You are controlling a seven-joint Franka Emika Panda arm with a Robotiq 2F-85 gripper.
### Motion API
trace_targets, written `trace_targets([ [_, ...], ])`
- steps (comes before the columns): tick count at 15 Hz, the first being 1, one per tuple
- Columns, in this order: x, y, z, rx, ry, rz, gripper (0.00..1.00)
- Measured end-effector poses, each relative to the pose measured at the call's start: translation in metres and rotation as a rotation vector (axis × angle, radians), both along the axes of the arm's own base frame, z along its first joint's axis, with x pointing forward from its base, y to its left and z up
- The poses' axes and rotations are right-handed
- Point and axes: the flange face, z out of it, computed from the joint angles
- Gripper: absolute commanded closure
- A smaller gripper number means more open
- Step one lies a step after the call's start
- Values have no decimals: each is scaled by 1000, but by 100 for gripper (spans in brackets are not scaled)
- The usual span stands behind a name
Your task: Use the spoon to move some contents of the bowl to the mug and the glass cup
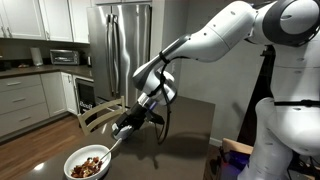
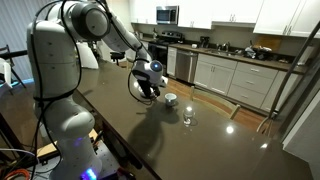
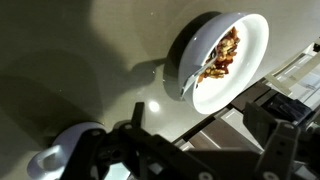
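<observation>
The white bowl (image 1: 74, 162) (image 3: 250, 45) stands near the dark table's front corner and holds a small heap of brown and reddish contents (image 1: 90, 165) (image 3: 221, 55). The spoon (image 1: 113, 146) (image 3: 188, 84) rests in the bowl, its handle leaning over the rim toward my gripper. My gripper (image 1: 126, 127) (image 2: 148, 92) (image 3: 200, 125) hovers just above the handle's end, open, with nothing between its fingers. The white mug (image 2: 171, 99) (image 3: 62, 152) and the glass cup (image 2: 188, 117) stand apart on the table beyond it. In that exterior view the arm hides the bowl.
A wooden chair (image 1: 96, 116) stands at the table's edge behind the bowl. The table's near edge (image 3: 215, 125) runs under my gripper in the wrist view. Kitchen counters (image 2: 230, 75) and a steel fridge (image 1: 125, 45) line the background. The robot's white base (image 1: 285, 130) is beside the table.
</observation>
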Motion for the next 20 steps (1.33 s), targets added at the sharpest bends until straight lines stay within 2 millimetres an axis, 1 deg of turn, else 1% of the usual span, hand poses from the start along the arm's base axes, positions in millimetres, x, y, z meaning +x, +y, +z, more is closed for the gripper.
trace_targets([
  [3, 3, 0, -4, 48, -6, -33, 0],
  [8, -1, 3, -25, 123, 38, -63, 0],
  [10, -1, 3, -31, 159, 47, -78, 0],
  [14, 1, 5, -35, 221, 24, -103, 0],
  [20, 7, 16, -42, 277, 12, -96, 0],
])
